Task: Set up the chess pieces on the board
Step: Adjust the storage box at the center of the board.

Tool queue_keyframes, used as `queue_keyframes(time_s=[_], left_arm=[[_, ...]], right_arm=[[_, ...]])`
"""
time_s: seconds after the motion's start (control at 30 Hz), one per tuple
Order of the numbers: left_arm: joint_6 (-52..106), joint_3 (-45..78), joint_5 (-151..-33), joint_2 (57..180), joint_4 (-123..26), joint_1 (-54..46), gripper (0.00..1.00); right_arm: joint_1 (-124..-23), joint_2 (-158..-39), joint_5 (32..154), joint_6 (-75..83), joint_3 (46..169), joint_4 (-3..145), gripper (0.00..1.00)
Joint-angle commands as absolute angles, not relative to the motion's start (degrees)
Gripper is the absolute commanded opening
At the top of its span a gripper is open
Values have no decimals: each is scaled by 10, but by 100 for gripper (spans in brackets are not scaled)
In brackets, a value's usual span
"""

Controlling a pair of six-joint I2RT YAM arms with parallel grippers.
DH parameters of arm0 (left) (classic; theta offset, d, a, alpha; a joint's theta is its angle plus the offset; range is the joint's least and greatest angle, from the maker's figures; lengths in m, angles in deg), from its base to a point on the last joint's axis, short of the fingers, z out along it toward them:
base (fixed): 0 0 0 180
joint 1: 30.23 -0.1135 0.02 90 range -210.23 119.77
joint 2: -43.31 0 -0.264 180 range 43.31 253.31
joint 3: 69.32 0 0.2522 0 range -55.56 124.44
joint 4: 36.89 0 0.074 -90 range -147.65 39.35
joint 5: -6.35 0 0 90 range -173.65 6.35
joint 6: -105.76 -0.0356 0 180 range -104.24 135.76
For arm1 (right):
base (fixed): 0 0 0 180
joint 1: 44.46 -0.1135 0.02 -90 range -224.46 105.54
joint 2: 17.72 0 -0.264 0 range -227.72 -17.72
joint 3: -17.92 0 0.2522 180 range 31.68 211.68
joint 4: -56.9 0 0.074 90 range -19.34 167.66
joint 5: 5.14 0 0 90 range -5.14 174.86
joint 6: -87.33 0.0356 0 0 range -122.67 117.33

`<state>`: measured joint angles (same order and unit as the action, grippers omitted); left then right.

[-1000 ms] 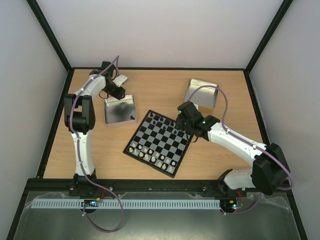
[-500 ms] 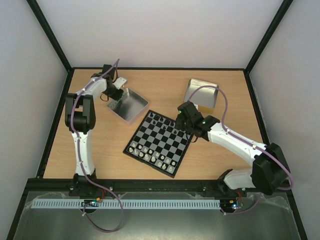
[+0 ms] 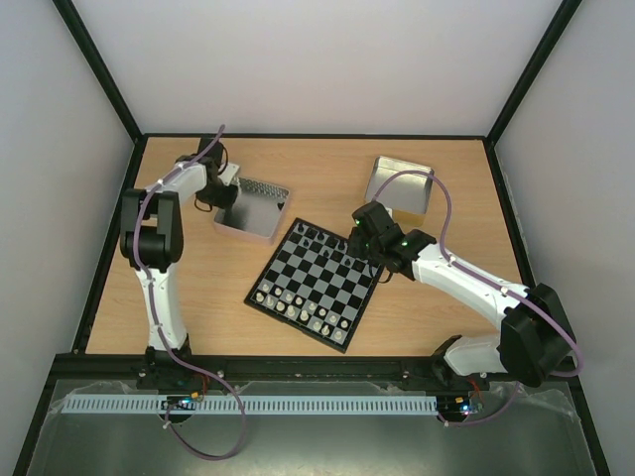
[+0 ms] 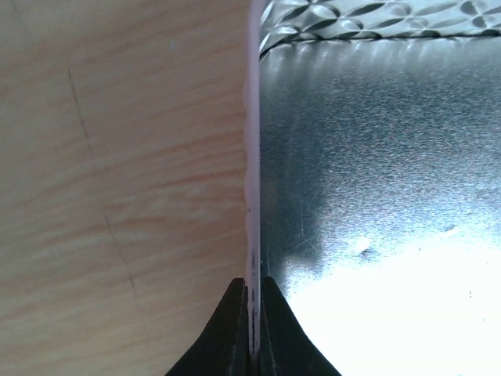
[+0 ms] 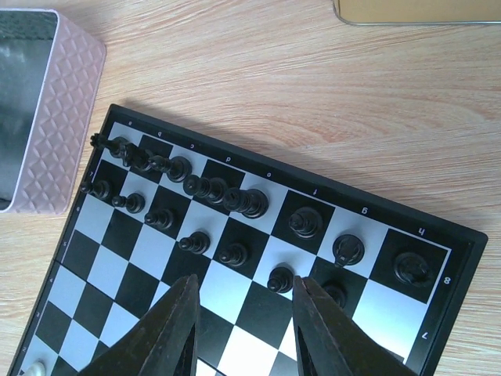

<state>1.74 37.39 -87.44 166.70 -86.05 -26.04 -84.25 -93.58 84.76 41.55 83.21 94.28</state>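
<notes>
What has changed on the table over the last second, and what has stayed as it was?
The left hand has closed on the side wall of the left metal tray, which has turned and shifted a little to the right. The right hand, open above the board, the chess pieces and the other tray have not moved.
</notes>
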Motion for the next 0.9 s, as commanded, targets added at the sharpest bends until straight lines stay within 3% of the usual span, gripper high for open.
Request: queue_keyframes(time_s=[0.0, 0.33, 0.4, 0.5, 0.87], left_arm=[[87, 340, -842, 1636, -872, -264, 2], [225, 291, -823, 1605, -876, -266, 4], [242, 277, -829, 1593, -874, -266, 20], [255, 271, -837, 1569, -860, -265, 30], [199, 322, -878, 1507, -812, -202, 46]], right_arm=[[-846, -923, 846, 419, 827, 933, 32], [-846, -930, 857, 415, 833, 931, 31], [-846, -929, 858, 414, 831, 930, 31], [-846, -927, 862, 415, 831, 927, 31], [-846, -917, 859, 423, 817, 914, 31]])
